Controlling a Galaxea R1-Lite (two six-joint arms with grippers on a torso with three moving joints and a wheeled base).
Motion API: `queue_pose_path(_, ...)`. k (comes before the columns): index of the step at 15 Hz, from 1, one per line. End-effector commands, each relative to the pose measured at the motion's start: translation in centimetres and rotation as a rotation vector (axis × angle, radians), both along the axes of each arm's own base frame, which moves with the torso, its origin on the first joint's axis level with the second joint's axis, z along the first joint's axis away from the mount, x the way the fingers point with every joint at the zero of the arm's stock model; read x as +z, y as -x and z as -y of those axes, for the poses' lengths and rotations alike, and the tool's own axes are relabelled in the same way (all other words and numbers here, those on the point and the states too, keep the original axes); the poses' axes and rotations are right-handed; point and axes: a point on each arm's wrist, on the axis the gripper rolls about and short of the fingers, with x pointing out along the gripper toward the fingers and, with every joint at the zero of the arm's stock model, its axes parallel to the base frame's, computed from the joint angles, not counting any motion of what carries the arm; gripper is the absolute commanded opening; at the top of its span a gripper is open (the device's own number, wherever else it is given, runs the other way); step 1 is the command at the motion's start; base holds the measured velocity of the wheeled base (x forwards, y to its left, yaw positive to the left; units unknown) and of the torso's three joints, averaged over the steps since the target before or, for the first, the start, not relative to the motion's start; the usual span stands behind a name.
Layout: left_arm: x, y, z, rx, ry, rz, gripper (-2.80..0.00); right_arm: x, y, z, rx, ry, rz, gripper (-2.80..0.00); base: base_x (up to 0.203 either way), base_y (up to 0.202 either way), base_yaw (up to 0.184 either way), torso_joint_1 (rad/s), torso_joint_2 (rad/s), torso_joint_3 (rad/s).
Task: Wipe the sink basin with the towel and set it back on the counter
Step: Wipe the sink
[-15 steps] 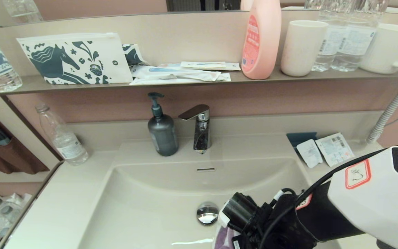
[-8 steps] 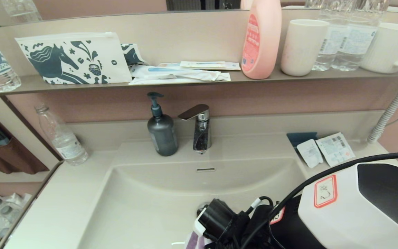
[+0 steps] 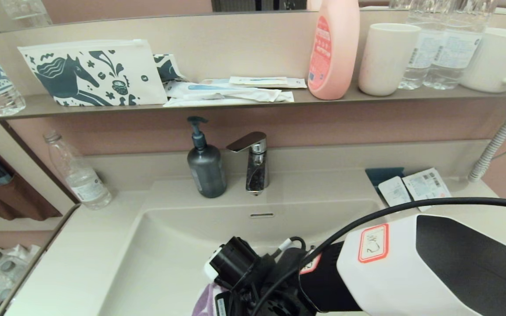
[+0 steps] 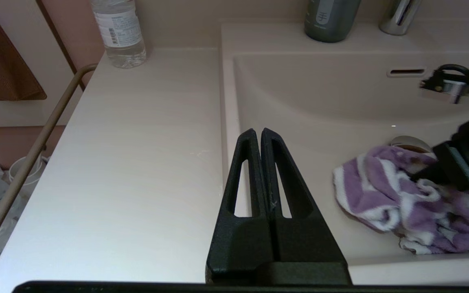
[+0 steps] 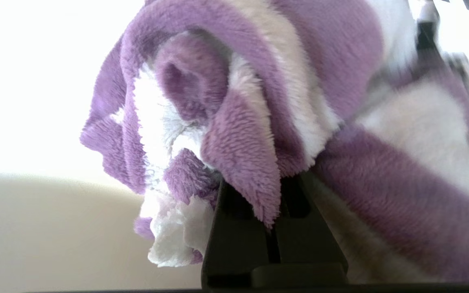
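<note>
pressing into the sink basin (image 3: pixel 165 245), the right pincer (image 5: pixel 275 228) clamps the towel (image 4: pixel 397 203).

Right arm (image 3: pixel 411 267) is reaching in from the right, wrist angled down, with its gripper (image 5: pixel 273 228) pinching the towel (image 5: pixel 259 122) between closed fingers. Left gripper (image 4: pixel 261 136) is just hanging there, fingers pressed together, gripping nothing.
</note>
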Motion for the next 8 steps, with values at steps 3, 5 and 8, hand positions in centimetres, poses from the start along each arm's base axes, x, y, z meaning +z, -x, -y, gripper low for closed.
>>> queue_pose_path(3,0.0,0.0,0.0,0.0,0.0,-0.001,-2.8,-2.1,-2.2,-3.4,-0.003,-0.013,0.055,-2.8,0.0,0.0,0.0,0.0,0.0,0.0)
queue_pose_path(5,0.0,0.0,0.0,0.0,0.0,-0.001,-2.8,-2.6,-2.9,-4.5,0.024,-0.018,0.099,-2.8,0.0,0.0,0.0,0.0,0.0,0.0)
queue_pose_path(8,0.0,0.0,0.0,0.0,0.0,-0.001,-2.8,-3.5,-4.2,-5.1,0.0,0.036,0.277,-2.8,0.0,0.0,0.0,0.0,0.0,0.0)
